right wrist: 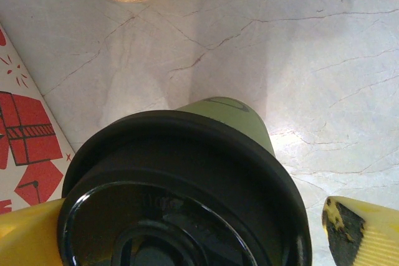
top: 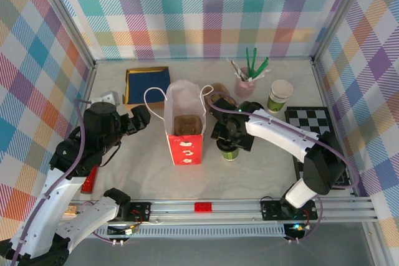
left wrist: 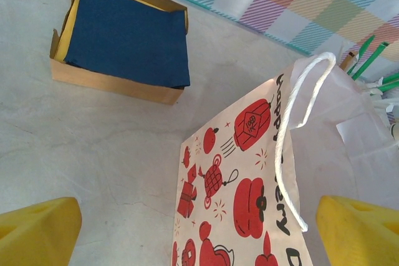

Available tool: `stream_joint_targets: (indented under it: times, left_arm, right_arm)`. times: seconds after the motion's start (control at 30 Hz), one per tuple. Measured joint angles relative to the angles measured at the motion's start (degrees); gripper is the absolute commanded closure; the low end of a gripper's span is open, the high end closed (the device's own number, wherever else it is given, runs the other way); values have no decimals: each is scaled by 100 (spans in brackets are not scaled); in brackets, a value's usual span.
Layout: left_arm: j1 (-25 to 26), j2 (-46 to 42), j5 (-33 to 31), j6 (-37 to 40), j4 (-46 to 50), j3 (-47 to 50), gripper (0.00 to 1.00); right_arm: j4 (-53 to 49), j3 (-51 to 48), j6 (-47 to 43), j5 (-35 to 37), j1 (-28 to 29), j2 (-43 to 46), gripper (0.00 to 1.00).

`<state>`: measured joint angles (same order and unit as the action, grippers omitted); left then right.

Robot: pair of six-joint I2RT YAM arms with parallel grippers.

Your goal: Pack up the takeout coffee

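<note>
Hanging over the left side of the pale tabletop (top: 149,166), the left end effector (top: 139,118) has its yellow fingers (left wrist: 37,232) spread wide and holds nothing. Far behind it lies a flat cardboard box of dark blue napkins (top: 147,84). In the middle stands a tall red and white paper bag (top: 185,138), its top open. Just right of the bag, on the tabletop, sits the takeout coffee (right wrist: 187,172), a small olive-green paper cup with a round black plastic lid. The right end effector (top: 230,130) is over it, fingers wide apart on both sides, not squeezing.
</note>
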<state>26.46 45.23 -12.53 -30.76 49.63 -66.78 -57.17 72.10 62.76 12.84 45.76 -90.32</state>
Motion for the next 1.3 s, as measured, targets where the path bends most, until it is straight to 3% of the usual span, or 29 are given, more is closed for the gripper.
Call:
stream_joint_targets:
  times: [0.57, 1.3]
  left_arm:
    - [0, 50, 92, -9, -13, 0, 5]
    - [0, 114, 92, -4, -20, 0, 5]
  right_arm:
    - [-87, -315, -13, 59, 0, 597, 1]
    - [-17, -83, -17, -11, 26, 350, 1]
